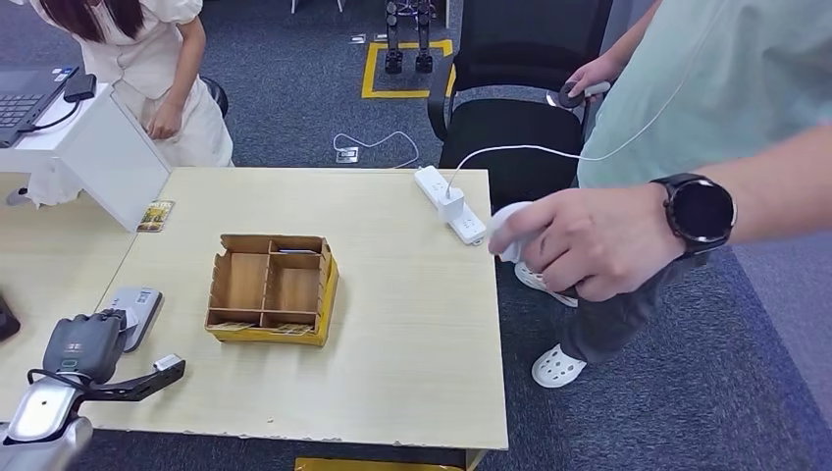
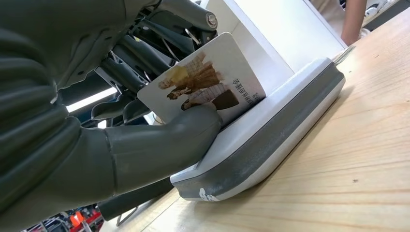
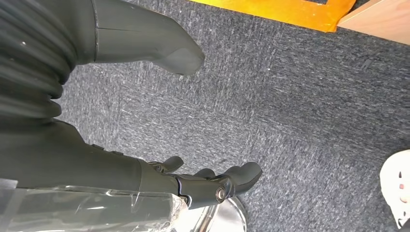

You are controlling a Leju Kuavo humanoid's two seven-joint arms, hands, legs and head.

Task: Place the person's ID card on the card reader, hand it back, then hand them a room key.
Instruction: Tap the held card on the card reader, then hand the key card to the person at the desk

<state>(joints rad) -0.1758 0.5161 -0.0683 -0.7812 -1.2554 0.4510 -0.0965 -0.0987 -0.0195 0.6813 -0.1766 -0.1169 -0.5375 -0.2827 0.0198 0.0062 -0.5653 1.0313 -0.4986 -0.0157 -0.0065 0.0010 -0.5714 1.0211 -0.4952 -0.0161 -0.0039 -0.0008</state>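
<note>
My left hand [image 1: 86,343] sits at the table's near left, over the grey and white card reader [image 1: 137,310]. In the left wrist view the thumb [image 2: 159,145] and fingers pinch a white ID card [image 2: 208,79] printed with pictures of people; its lower edge touches the top of the card reader [image 2: 270,130] and the card stands tilted. My right hand [image 3: 212,181] hangs beside the table over the grey carpet, fingers apart, holding nothing. A wooden compartment box [image 1: 272,287] stands mid-table with a card in its back right slot.
A person stands at the table's right; their hand [image 1: 589,240] with a dark watch holds a small white object. A white power strip [image 1: 449,204] lies at the far right edge. Another person sits at the far left by a white stand [image 1: 98,147] with a laptop.
</note>
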